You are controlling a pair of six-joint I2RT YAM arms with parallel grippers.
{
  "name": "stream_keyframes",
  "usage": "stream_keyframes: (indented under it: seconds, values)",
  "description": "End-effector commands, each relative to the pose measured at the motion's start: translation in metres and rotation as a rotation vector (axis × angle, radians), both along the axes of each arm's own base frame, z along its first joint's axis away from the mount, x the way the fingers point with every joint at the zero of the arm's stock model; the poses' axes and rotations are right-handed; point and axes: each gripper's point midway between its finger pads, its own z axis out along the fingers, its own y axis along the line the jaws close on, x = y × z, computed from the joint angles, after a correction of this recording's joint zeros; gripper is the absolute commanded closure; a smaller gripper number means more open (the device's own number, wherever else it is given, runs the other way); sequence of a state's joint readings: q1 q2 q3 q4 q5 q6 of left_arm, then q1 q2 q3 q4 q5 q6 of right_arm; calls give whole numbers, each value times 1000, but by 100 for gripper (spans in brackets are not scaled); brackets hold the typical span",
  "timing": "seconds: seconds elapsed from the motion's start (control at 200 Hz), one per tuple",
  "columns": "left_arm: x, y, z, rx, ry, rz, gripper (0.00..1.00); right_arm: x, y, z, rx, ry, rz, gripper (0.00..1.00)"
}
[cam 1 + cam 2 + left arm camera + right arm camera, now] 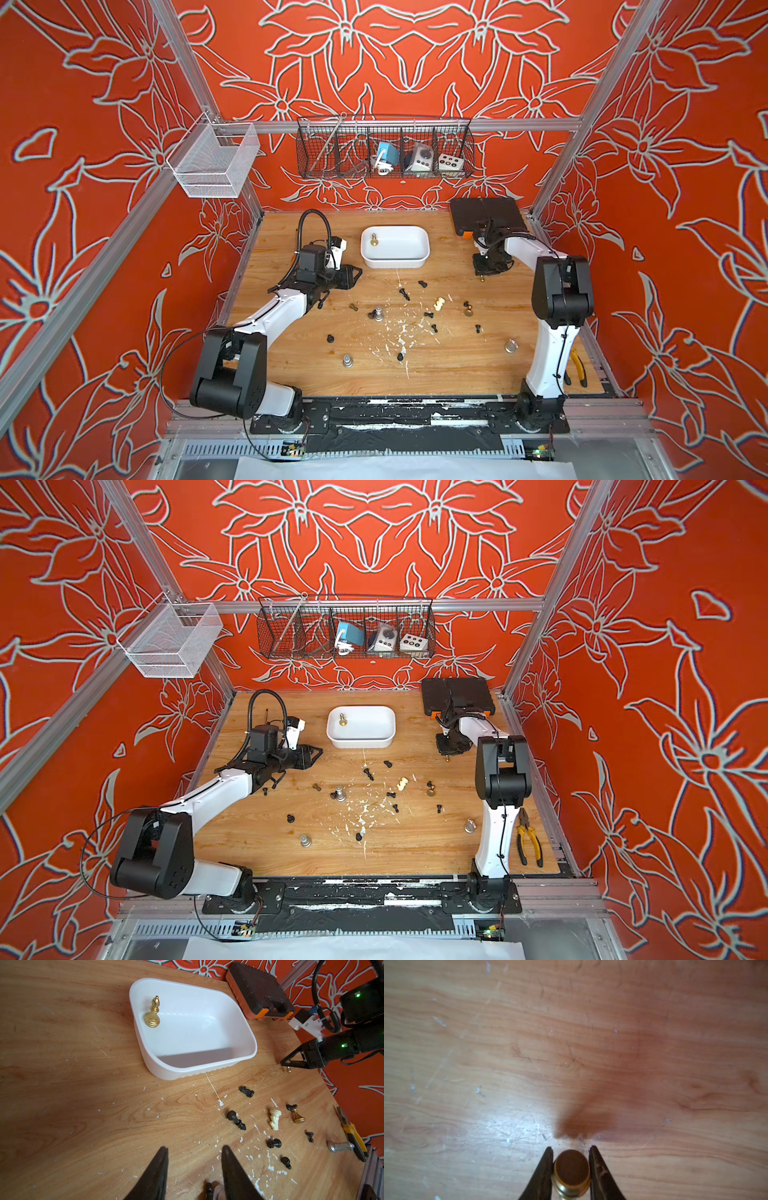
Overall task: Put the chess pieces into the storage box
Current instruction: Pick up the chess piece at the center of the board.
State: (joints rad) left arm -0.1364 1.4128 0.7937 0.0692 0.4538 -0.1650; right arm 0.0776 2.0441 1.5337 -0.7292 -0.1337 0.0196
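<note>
Clamping gold piece, right pincer hangs over bare tabletop.

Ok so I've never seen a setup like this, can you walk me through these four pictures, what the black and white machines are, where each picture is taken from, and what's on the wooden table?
The machines are two robot arms, the left arm and the right arm. Two pictures look down on the whole scene; the other two come from cameras on the wrists. On the table sits a white storage box with one gold bishop standing inside. Loose chess pieces lie around: small black ones, a cream one, silver ones. Yellow-handled pliers and a black case sit at the edges. The left pincer is open and empty. The right pincer is shut on a gold chess piece.
</note>
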Motion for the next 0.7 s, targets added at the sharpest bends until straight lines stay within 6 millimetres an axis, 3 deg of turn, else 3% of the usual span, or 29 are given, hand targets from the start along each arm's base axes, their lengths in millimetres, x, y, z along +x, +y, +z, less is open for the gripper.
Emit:
stream_keyframes:
  seconds: [0.0,0.325,0.696]
  values:
    - [4,2,10,-3,-33,7,57,2,8,29,59,-49,-2,76]
    - [6,2,9,-1,-30,4,57,20,46,79,127,-169,52,77]
    - [2,3,7,2,-22,7,57,51,133,125,292,-377,114,78]
